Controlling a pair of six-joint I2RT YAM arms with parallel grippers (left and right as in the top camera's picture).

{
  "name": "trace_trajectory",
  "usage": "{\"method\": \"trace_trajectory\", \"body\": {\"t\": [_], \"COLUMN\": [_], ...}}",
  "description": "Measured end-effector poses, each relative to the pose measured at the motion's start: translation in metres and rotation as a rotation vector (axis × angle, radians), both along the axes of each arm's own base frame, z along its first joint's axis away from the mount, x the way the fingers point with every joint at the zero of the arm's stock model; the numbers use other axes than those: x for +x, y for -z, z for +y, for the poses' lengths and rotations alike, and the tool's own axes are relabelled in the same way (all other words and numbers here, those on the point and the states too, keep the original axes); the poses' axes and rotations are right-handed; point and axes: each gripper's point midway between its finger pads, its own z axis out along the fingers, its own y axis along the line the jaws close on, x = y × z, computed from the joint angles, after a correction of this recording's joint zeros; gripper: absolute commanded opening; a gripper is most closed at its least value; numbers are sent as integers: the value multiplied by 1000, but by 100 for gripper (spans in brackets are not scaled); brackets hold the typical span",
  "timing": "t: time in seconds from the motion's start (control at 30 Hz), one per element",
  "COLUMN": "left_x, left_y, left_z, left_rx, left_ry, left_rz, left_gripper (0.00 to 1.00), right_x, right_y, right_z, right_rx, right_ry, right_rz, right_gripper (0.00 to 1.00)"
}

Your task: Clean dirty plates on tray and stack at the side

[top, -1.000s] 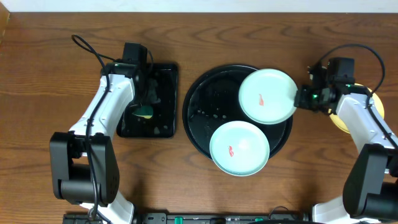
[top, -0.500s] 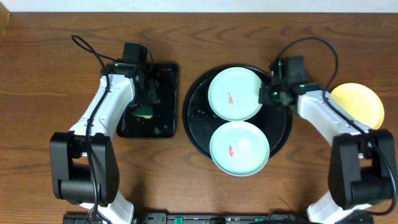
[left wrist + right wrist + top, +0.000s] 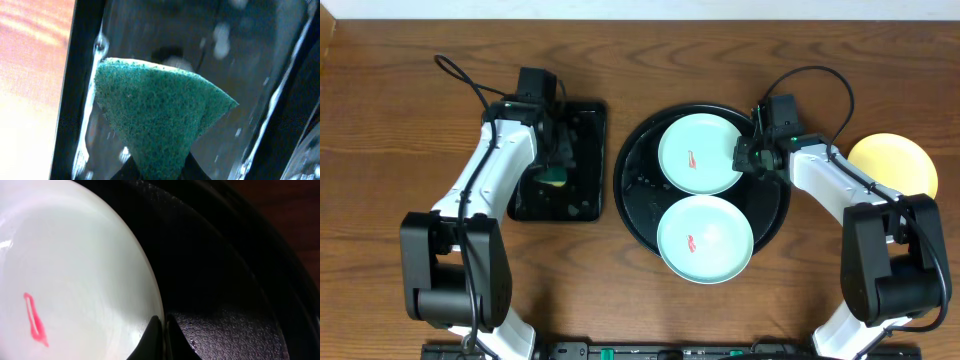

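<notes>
Pinching one mint plate (image 3: 700, 153) by its three o'clock rim, my right claw (image 3: 748, 158) is holding it clamped at twelve o'clock on the round black tray (image 3: 638, 195). The second mint plate (image 3: 705, 238) is lying at six o'clock, overhanging the rim. The yellow plate (image 3: 892, 165) is resting on the table (image 3: 420, 60) toward three o'clock. My left claw (image 3: 555, 165) is squeezing a green sponge (image 3: 160, 115) over the rectangular tray (image 3: 585, 200).
</notes>
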Motion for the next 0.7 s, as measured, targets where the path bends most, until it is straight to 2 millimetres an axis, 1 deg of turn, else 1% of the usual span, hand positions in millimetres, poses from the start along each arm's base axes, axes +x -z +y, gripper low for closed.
{"method": "trace_trajectory", "body": {"t": [0.1, 0.27, 0.33, 0.57, 0.7], "left_x": [9, -1, -3, -8, -12], "left_y": [9, 41, 49, 68, 72], "left_z": [-1, 0, 0, 0, 1], "left_rx": [-5, -7, -9, -14, -19], "left_ry": [0, 0, 1, 0, -18], "left_rz": [-54, -69, -84, -123, -114], "left_gripper": [8, 8, 8, 7, 8], "right_x": [0, -1, -1, -1, -1], "right_y": [1, 1, 1, 1, 1], "right_z": [-1, -1, -1, -1, -1], "right_rx": [-2, -6, -7, -6, -7], "right_ry": [2, 3, 4, 3, 4], "right_rz": [2, 7, 7, 7, 7], "right_gripper": [1, 1, 1, 1, 1]}}
